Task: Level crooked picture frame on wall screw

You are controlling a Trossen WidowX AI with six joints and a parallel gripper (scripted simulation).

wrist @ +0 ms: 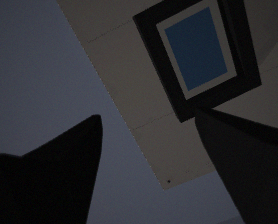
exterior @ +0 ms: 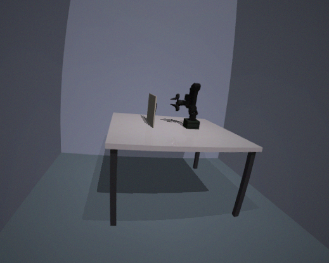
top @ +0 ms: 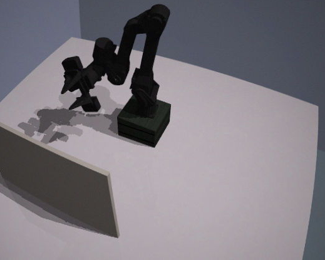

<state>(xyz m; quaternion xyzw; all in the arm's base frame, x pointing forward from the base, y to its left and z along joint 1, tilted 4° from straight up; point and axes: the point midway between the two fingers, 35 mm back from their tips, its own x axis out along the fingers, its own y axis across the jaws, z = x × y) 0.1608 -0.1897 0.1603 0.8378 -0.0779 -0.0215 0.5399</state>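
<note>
The picture frame (wrist: 163, 65) has a dark border, a pale inner band and a blue centre. It hangs on the upright pale panel (top: 51, 182) (exterior: 151, 111) (wrist: 117, 55). The wrist view is rolled and oblique, and the frame's top is cut off, so I cannot tell whether it hangs level. In the top view the panel hides the frame; in the exterior view only a thin dark edge shows. The screw and notched strip are hidden. My gripper (top: 66, 101) (exterior: 171, 102) (wrist: 148, 118) is open and empty, well back from the panel, touching nothing.
The panel stands upright on the white table (top: 223, 170) (exterior: 179, 137). The arm's dark base block (top: 143, 123) (exterior: 191, 123) sits on the table on the frame's side of the panel. A small dark dot (wrist: 169, 181) marks the panel near its corner.
</note>
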